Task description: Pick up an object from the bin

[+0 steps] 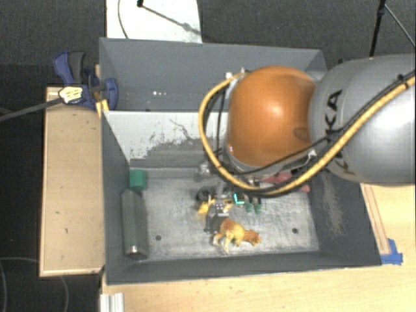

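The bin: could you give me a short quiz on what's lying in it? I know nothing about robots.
1. True or false: the orange-yellow toy animal lies near the wall of the bin at the view's bottom.
2. The long dark green cylinder lies at the view's: A left, B right, C middle.
3. Fill in: the small block beyond the cylinder's far end is ____.
Key: 1 true; 2 A; 3 green.

Dark grey carpet-like floor beyond the far and left sides of the bin, white sheet past the bin's far edge, thin black cable curving over the sheet, pale wooden tabletop along the bin's near edge, soft even light
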`<state>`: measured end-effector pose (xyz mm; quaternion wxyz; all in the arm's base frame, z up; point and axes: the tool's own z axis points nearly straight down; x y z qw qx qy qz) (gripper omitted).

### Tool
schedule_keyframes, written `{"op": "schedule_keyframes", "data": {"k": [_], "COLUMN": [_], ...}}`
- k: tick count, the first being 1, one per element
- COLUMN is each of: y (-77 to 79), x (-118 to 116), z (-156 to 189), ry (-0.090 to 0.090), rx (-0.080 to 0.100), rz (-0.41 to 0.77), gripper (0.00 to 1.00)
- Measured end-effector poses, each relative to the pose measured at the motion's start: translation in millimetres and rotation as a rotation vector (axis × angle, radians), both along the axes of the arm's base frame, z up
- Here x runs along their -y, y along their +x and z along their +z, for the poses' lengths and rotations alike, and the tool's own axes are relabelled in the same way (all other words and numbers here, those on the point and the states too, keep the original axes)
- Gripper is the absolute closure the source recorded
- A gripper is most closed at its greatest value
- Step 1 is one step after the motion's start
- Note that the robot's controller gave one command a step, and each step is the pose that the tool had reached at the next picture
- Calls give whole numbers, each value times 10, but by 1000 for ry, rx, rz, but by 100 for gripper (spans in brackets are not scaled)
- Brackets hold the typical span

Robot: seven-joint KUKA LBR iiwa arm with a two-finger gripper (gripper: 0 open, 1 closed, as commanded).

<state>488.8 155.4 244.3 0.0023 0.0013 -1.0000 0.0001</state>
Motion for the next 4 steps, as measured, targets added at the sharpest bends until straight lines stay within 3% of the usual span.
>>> {"op": "schedule_keyframes", "data": {"k": [1, 2, 3, 4], "y": [17, 43, 324, 562], "x": [8, 68, 276, 731], "z": [34, -436, -1030, -1548], "ry": [2, 3, 2, 9], "rx": [7, 12, 10, 55], "rz": [-5, -65, -55, -238], "gripper": [0, 0, 0, 100]}}
